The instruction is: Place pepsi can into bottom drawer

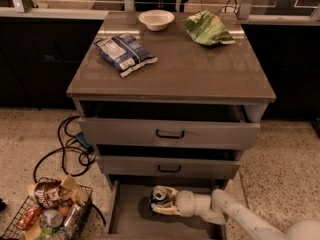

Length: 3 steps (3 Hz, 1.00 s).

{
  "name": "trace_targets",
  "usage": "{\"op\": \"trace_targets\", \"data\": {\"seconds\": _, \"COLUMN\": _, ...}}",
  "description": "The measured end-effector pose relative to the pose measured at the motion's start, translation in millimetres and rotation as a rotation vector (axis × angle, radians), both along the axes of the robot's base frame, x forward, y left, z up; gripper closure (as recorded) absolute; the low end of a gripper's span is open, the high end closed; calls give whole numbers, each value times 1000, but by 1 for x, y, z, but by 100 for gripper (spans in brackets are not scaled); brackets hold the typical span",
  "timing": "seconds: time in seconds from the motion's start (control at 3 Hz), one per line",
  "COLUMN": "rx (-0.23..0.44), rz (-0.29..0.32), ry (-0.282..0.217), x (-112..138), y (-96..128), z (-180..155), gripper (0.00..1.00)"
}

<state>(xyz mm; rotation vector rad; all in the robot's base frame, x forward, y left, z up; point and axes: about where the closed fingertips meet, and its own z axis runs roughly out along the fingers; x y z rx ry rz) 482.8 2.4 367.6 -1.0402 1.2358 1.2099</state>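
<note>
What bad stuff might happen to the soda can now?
The pepsi can looks tilted in the gripper above the bottom drawer floor, so it may tip over and roll when let go. The middle drawer sticks out just above, so the arm might bump it when lifting out.

My cream-white gripper claw [158, 203] sits low in the grey bottom drawer [129, 218], gripping the blue pepsi can [159, 193] with its silver top. Far above the claw I see 1 blue-and-white bag [124, 53], 1 green bag [207, 28] and 1 white bowl [156, 19].
</note>
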Motion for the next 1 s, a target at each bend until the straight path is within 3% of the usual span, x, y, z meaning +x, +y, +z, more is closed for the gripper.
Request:
{"op": "trace_targets", "data": {"seconds": 0.33, "rx": -18, "rz": 48, "ry": -13, "x": 17, "y": 30, "z": -30, "gripper": 100}}
{"op": "trace_targets", "data": {"seconds": 1.0, "rx": -141, "rz": 99, "ry": 8, "x": 29, "y": 72, "z": -98, "gripper": 100}}
